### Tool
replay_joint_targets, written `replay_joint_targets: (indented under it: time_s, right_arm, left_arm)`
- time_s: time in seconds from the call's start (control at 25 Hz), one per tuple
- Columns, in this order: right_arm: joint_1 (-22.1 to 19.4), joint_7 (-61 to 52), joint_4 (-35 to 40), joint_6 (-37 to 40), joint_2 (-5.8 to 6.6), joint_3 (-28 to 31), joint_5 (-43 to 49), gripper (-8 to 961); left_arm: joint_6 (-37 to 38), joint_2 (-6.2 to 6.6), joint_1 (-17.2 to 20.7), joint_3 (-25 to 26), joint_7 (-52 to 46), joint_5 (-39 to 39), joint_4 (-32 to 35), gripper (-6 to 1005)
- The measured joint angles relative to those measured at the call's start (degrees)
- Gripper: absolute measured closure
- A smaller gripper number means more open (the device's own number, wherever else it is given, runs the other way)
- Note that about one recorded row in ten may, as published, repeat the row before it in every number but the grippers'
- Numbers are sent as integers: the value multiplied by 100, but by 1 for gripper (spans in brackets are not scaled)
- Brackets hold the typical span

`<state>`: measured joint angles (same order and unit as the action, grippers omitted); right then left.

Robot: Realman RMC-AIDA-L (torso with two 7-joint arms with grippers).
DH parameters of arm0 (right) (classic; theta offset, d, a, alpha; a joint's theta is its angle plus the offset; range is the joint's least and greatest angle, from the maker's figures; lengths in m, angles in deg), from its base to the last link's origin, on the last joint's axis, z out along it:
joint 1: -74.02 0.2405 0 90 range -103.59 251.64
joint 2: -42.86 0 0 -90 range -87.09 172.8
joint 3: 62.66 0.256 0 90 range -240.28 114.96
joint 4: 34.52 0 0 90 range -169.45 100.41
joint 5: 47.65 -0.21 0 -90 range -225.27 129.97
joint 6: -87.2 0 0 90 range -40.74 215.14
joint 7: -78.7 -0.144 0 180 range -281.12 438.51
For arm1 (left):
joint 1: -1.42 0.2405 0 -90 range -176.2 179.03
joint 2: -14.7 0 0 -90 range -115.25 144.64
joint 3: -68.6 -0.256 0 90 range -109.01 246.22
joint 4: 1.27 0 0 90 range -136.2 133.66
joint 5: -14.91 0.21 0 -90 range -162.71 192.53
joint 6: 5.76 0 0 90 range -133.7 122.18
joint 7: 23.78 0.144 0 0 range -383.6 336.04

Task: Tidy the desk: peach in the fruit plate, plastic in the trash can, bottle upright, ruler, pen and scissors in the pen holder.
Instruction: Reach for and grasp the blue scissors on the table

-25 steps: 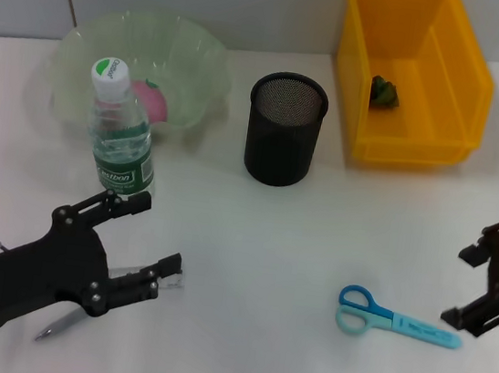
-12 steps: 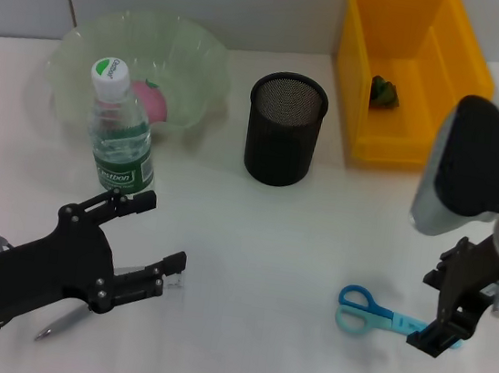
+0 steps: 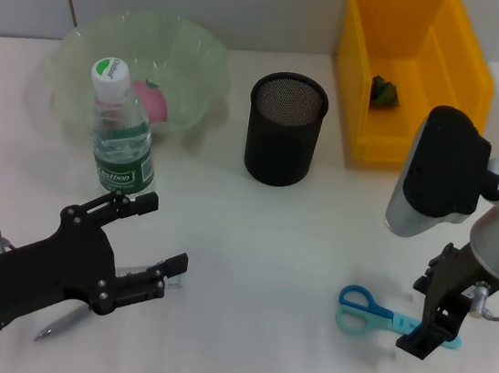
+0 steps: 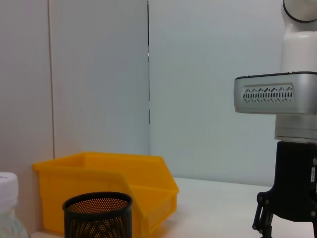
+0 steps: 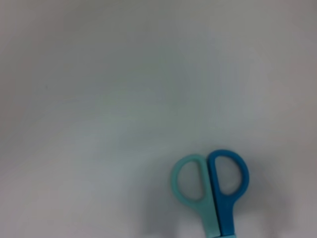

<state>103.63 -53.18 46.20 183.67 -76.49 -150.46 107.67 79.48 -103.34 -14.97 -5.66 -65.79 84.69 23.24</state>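
- Two claws of mine are in the head view: the right claw (image 3: 432, 325) hangs at lower right over the blade end of the scissors (image 3: 371, 315), which lie flat on the worktop (image 3: 278, 246).
- Its fingers are spread wide.
- My left claw (image 3: 153, 252) sits at lower left, spread wide, holding nothing, over a pen (image 3: 61, 324).
- The bottle (image 3: 120, 133) stands upright before the fruit plate (image 3: 193, 59), where the peach (image 3: 149, 100) lies.
- The pen holder (image 3: 284, 128) stands at centre, beside the yellow bin (image 3: 412, 70).

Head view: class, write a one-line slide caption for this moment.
Right gripper poised over the scissors while the left gripper waits open near the upright bottle.
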Motion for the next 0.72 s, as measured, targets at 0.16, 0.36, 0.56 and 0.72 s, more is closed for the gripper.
replay_joint_targets:
  time_s: [0.16, 0.36, 0.56, 0.72]
  right_arm:
    - [17, -4, -19, -97, 0, -202, 13, 127]
    - [61, -4, -89, -182, 6, -306, 86, 128]
    - [81, -1, -117, -241, 8, -490, 107, 128]
    - [97, -15, -171, -328, -1, -599, 106, 128]
  left_arm:
    - [0, 0, -4, 0, -1, 0, 0, 194]
    - [7, 0, -12, 0, -1, 0, 0, 194]
    - [19, 0, -17, -1, -1, 0, 0, 194]
    - [24, 0, -24, -1, -1, 0, 0, 194]
